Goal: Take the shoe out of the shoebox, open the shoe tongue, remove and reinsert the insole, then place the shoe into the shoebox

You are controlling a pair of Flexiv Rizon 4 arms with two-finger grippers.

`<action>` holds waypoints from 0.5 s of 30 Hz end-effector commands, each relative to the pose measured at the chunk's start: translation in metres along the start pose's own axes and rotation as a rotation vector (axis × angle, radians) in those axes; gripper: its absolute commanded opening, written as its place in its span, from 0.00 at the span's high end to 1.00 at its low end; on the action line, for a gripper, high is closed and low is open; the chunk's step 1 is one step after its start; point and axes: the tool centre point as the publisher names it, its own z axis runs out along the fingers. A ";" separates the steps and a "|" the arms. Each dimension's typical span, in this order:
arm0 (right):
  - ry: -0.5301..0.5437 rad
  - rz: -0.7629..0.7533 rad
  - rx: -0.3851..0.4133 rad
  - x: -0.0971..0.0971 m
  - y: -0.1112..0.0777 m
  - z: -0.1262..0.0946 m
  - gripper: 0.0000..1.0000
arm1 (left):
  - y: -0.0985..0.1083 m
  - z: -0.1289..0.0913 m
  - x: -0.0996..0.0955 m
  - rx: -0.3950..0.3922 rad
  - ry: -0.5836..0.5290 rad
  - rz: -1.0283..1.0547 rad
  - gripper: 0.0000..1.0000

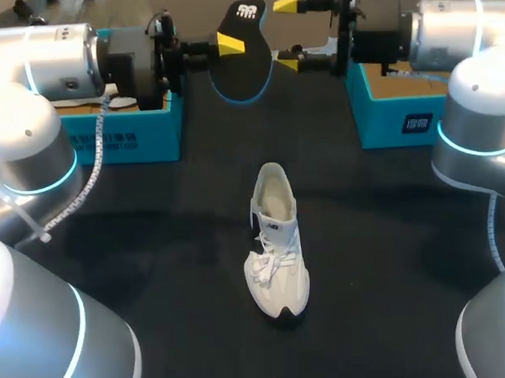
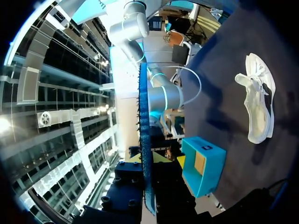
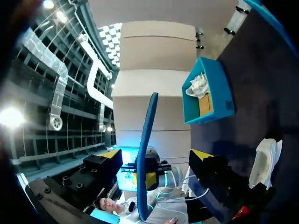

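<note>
While the shoe (image 1: pixel 275 242) stands upright on its sole near the middle of the black table (image 1: pixel 155 242), toe at 6 o'clock and heel at 12, the insole (image 1: pixel 244 52) hangs in the air at 12 o'clock from it in the head view. The left gripper (image 1: pixel 231 45) comes in from 9 o'clock and is clamped on the insole's edge. The right gripper (image 1: pixel 290 34) sits at the insole's 3 o'clock side with its fingers spread wide and holds nothing. The left teal box (image 1: pixel 139 135) lies at 10 o'clock from the shoe, and the right teal box (image 1: pixel 399 117) at 2 o'clock.

From the left wrist, the insole (image 2: pixel 144 140) stands edge-on, squeezed between the two fingers of the left gripper (image 2: pixel 147 161). The right teal box (image 2: pixel 203 163) is just beside it, and the shoe (image 2: pixel 259 105) lies farther ahead on the table.

From the right wrist, the insole (image 3: pixel 147 140) again shows edge-on, in the gap of the wide-open right gripper (image 3: pixel 156 156) and touching neither finger. The left teal box (image 3: pixel 208 91) is ahead, with something white inside, and the shoe (image 3: pixel 266 161) is off to one side.
</note>
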 end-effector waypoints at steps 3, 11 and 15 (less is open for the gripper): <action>-0.011 -0.083 0.094 -0.003 -0.010 -0.033 0.00 | 0.002 -0.001 -0.002 0.006 0.014 -0.003 1.00; -0.104 -0.127 0.142 -0.014 -0.017 -0.060 0.00 | 0.006 -0.005 -0.005 -0.006 0.028 -0.011 1.00; -0.104 -0.127 0.142 -0.014 -0.017 -0.060 0.00 | 0.006 -0.005 -0.005 -0.006 0.028 -0.011 1.00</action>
